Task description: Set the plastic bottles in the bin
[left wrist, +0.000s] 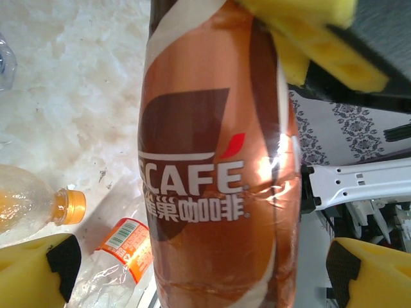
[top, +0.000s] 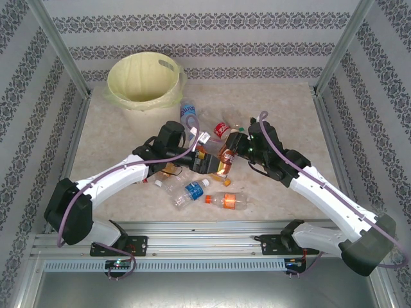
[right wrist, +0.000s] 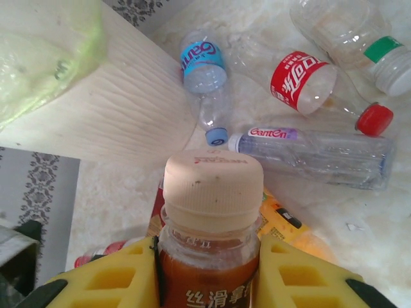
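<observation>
A brown coffee bottle (right wrist: 212, 186) with a cream cap is held off the table, and my right gripper (right wrist: 209, 276) is shut on its neck and shoulder. From the top view this bottle (top: 225, 163) hangs mid-table between both arms. My left gripper (left wrist: 205, 276) stands open around the bottle's body (left wrist: 218, 160), its yellow fingers (left wrist: 38, 273) apart from the label on each side. Other plastic bottles lie loose: a red-label one (right wrist: 302, 83), a blue-label one (right wrist: 204, 67) and a clear one (right wrist: 314, 151). The bin (top: 144, 80) stands at the back left.
More bottles lie near the front: a blue-label one (top: 191, 190), an orange one (top: 228, 201) and an orange-capped one (left wrist: 32, 205). The bin's wall (right wrist: 115, 96) is well away from the held bottle. Patterned walls and metal posts enclose the table.
</observation>
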Motion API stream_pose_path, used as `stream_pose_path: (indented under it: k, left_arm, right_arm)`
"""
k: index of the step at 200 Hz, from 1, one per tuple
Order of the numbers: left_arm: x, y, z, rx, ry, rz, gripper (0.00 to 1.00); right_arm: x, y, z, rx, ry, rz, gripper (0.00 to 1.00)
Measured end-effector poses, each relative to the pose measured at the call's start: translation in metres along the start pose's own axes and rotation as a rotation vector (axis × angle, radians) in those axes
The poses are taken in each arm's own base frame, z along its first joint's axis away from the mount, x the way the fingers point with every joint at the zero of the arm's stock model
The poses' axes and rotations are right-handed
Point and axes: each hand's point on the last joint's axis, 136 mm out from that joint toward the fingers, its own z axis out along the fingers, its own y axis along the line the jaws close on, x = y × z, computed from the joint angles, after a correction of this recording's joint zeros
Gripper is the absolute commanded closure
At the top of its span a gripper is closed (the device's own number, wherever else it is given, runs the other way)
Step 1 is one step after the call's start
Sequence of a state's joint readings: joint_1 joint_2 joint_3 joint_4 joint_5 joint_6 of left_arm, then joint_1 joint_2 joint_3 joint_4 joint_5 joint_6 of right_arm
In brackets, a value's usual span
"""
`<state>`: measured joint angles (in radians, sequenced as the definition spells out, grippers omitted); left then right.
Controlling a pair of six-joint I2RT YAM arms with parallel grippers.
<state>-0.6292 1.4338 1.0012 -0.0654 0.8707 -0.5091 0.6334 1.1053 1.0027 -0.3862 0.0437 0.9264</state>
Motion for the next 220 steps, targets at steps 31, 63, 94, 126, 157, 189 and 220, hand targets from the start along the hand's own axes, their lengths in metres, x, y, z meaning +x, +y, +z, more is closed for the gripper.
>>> stream_pose_path:
  k: [31, 63, 94, 126, 157, 189, 220]
  left_arm:
    - [0.002, 0.002, 0.004, 0.011, 0.015, -0.028, 0.11]
    - [0.002, -0.001, 0.004, 0.031, 0.017, -0.027, 0.26]
    - [0.0, -0.005, 0.004, 0.05, 0.011, -0.028, 0.44]
    - [0.002, -0.007, 0.006, 0.056, 0.015, -0.032, 0.53]
    - [0.003, -0.013, 0.005, 0.06, 0.012, -0.017, 0.54]
    - [-0.001, -0.018, 0.001, 0.045, -0.015, 0.003, 0.55]
    - [-0.005, -0.013, -0.001, 0.006, -0.041, 0.0, 0.55]
  right_arm:
    - [-0.002, 0.006, 0.001, -0.025, -0.023, 0.016, 0.66]
    - [0.001, 0.014, 0.001, -0.047, -0.033, 0.02, 0.67]
    - [0.004, 0.014, 0.005, -0.053, -0.048, 0.025, 0.67]
    - [0.005, 0.01, 0.004, -0.062, -0.061, 0.043, 0.67]
    - [0.005, 0.009, -0.003, -0.081, -0.073, 0.053, 0.48]
    - [0.002, 0.01, -0.021, -0.12, -0.111, 0.067, 0.23]
    - [-0.009, 0.021, -0.055, -0.206, -0.159, 0.037, 0.03]
